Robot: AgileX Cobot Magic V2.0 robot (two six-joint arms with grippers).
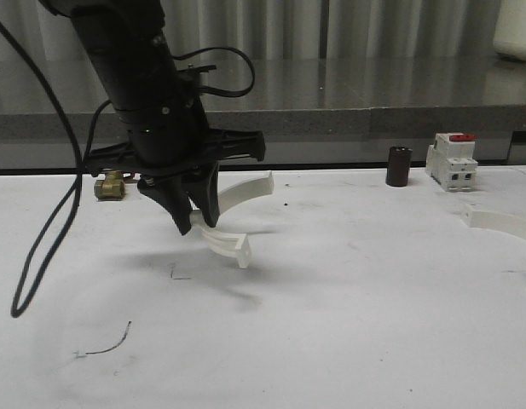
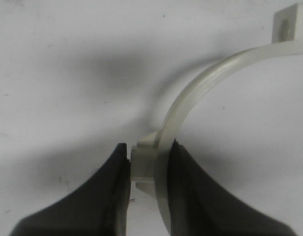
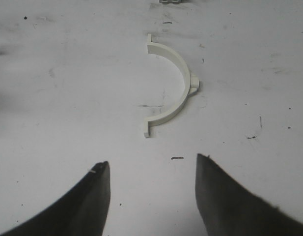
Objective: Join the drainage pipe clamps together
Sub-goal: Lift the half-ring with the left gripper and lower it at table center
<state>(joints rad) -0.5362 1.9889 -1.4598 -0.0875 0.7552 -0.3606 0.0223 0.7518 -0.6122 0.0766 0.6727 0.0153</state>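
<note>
On the white tabletop, the left gripper was pinching one white half-ring clamp at its side nub, the curved band held tilted with its lower end tab close to the surface. The right gripper was spread wide above the tabletop, and the second half-ring clamp lay flat just beyond its fingertips, untouched, at the right edge in the front view. Farther back stood a small brass fitting, a dark cylinder and a white breaker with a red top.
</note>
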